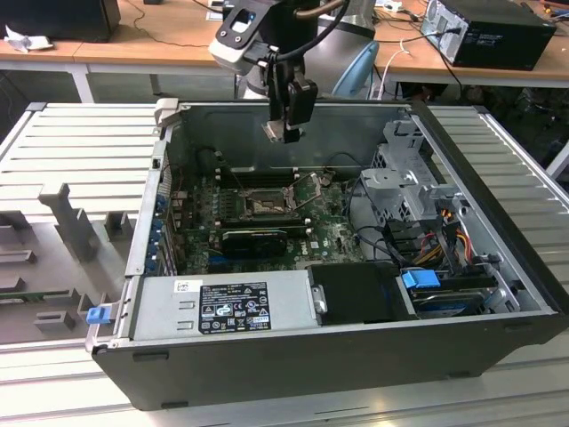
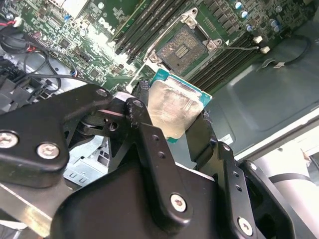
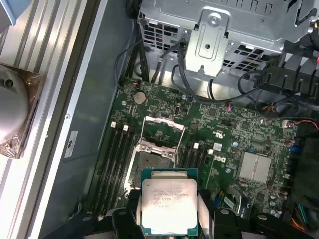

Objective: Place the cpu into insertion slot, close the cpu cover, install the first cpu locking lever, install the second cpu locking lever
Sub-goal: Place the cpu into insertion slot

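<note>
Pale metallic cpu [image 3: 168, 205], one, is clamped in the gripper [image 2: 173, 115] between two black fingers, held above the green motherboard [image 3: 239, 129], apart from the single insertion slot [image 2: 182, 47]. In the first wrist view, part of the slot is hidden behind the cpu.

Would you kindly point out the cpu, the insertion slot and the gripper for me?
cpu [image 3: 169, 204]: first wrist view, middle of its pale metal face.
insertion slot [image 2: 185, 48]: second wrist view, its grey-gold centre.
gripper [image 1: 286, 130]: exterior view, midway between its fingertips.
</note>
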